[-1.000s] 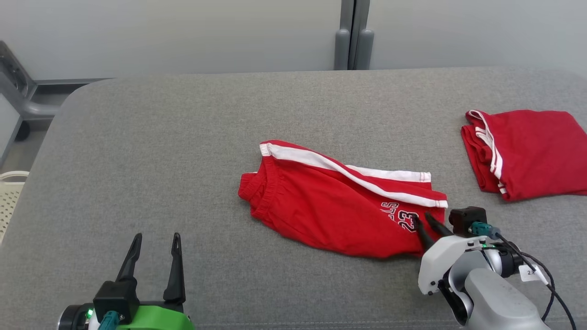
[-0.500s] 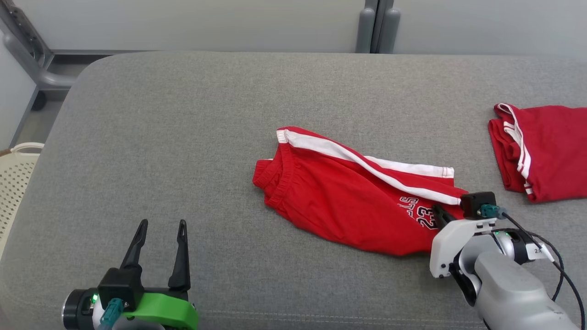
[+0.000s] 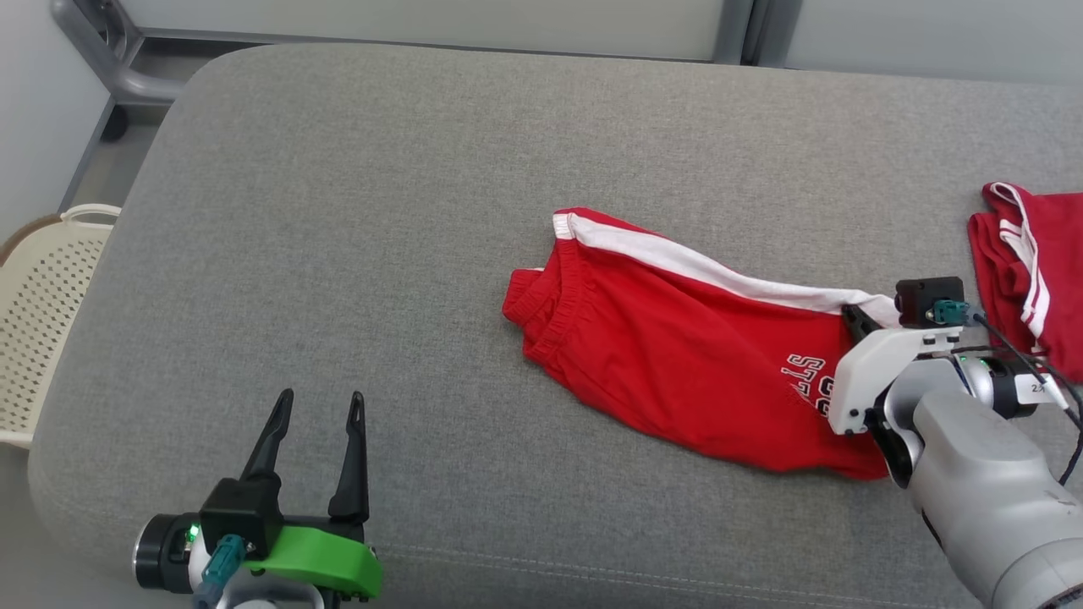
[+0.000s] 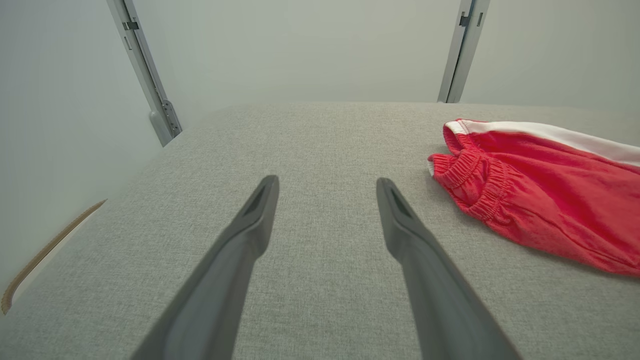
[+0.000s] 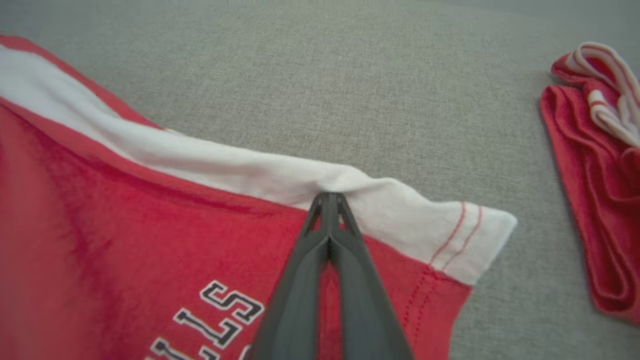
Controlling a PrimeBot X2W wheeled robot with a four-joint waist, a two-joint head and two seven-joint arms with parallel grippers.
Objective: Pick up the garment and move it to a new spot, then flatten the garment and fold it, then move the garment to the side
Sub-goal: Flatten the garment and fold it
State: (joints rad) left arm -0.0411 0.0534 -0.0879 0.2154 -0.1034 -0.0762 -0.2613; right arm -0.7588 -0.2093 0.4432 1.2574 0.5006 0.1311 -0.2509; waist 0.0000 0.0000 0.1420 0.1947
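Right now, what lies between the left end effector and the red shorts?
Nothing; the grey cushion between the open left end effector and the red shorts is bare, as the head and left wrist views show.

Folded red cloth (image 3: 1058, 271) far right on grey padded surface (image 3: 423, 211); cream basket (image 3: 51, 313) left.

Soft, even, bright light falls from above. The red shorts (image 3: 677, 355) cast just a thin shadow on the grey surface (image 3: 381, 211). The head view is sharp. The right wrist view is softer, its near left cloth blurred. The left wrist view tilts the wall posts (image 4: 150, 85) at its edges, and the left end effector (image 4: 325, 182) blurs toward the bottom.
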